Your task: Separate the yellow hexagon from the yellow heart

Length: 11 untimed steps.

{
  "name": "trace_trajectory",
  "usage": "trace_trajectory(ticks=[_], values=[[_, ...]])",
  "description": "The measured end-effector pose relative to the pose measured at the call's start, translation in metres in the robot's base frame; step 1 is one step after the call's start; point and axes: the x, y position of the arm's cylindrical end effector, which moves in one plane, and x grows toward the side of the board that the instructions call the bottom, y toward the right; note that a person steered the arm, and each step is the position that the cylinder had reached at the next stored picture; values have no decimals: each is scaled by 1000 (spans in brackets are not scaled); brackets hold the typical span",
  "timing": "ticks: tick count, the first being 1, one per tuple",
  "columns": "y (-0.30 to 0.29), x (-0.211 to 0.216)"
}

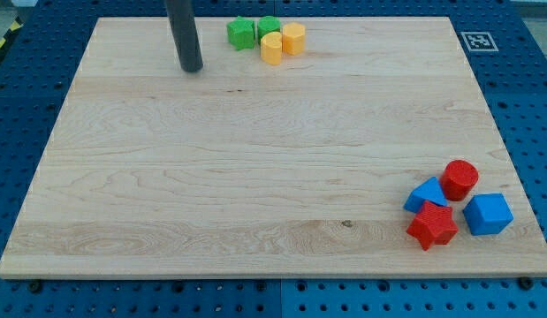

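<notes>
Two yellow blocks sit touching near the view's top centre: the yellow heart (pixel 271 48) on the left and the yellow hexagon (pixel 293 38) just up and to its right. Two green blocks sit by them on the left: a green star-like block (pixel 241 34) just clear of them and a green block (pixel 269 26) touching the heart from behind. My tip (pixel 192 67) rests on the board to the left of this cluster, about a block's width from the nearest green block, touching nothing.
A second cluster lies at the view's bottom right: a red cylinder (pixel 460 179), a blue triangular block (pixel 427 193), a red star (pixel 432 226) and a blue cube (pixel 488 214). A fiducial tag (pixel 478 41) marks the board's top right corner.
</notes>
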Motion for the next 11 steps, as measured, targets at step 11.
trace_trajectory(ticks=[11], values=[[234, 33]])
